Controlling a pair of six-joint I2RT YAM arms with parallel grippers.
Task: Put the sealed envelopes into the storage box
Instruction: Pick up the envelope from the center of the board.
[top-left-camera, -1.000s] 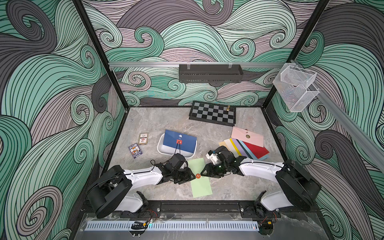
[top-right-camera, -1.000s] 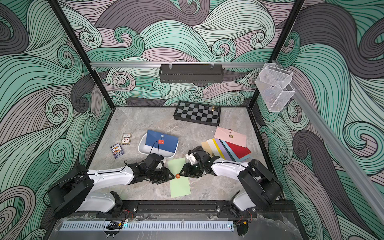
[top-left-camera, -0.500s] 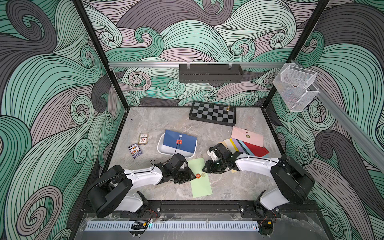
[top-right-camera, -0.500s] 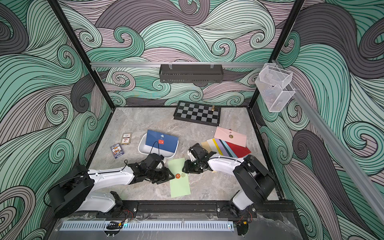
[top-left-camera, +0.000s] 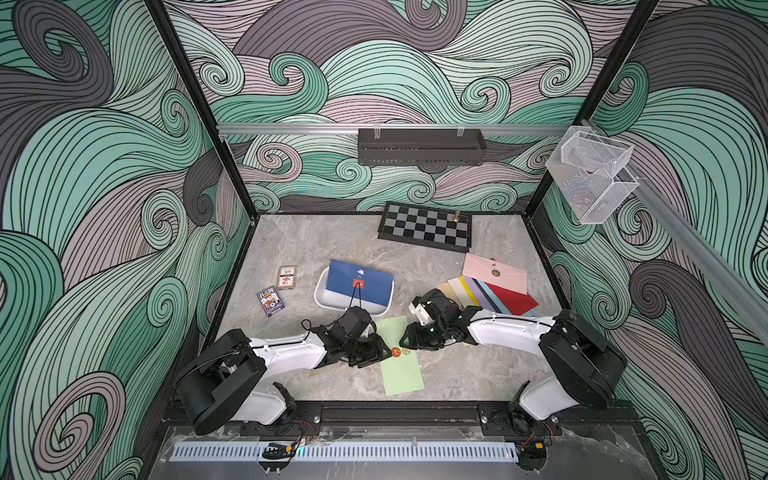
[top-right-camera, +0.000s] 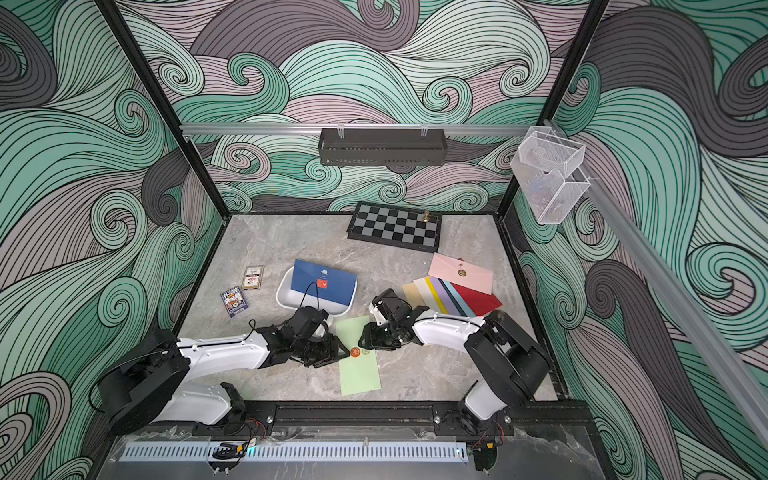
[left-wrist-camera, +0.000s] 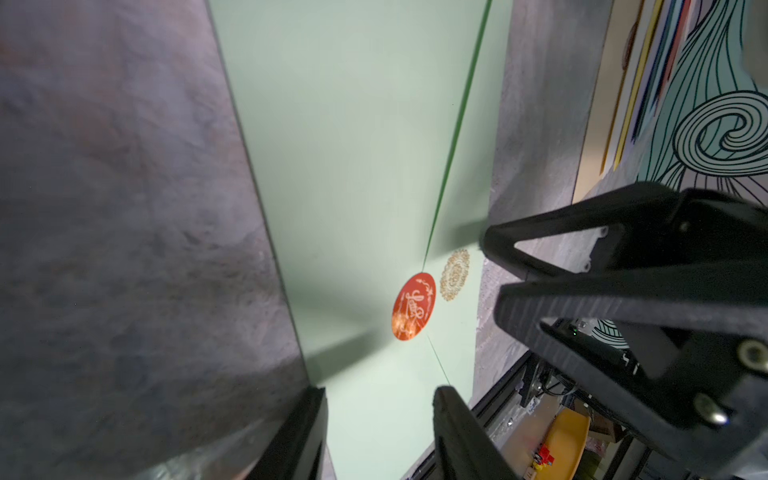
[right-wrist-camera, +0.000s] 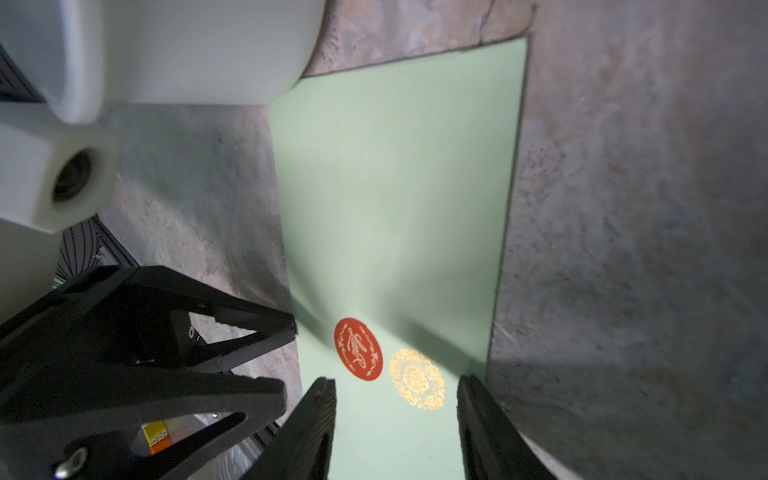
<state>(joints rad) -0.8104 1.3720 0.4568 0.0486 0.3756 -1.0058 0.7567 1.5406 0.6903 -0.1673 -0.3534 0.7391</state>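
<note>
A pale green envelope (top-left-camera: 400, 357) lies flat near the table's front middle, with a red seal (left-wrist-camera: 413, 305) and a gold seal (right-wrist-camera: 417, 378) side by side on it. My left gripper (top-left-camera: 384, 353) stands open low over its left edge, the green paper showing between its fingers (left-wrist-camera: 307, 432). Facing it, my right gripper (top-left-camera: 405, 343) is open over the right edge, near the seals. The white storage box (top-left-camera: 322, 293) behind holds a navy envelope (top-left-camera: 359, 280). A fan of several coloured envelopes (top-left-camera: 490, 293) and a pink envelope (top-left-camera: 494, 272) lie at the right.
A chessboard (top-left-camera: 426, 226) with a small gold piece lies at the back. Two card packs (top-left-camera: 286, 277) (top-left-camera: 270, 301) sit left of the box. A black wall tray (top-left-camera: 419, 147) and a clear mesh bin (top-left-camera: 590, 176) hang on the walls.
The right arm's shoulder has swung slightly left and its gripper has shifted a little at the green envelope's right edge. The left arm and the envelope have not moved.
</note>
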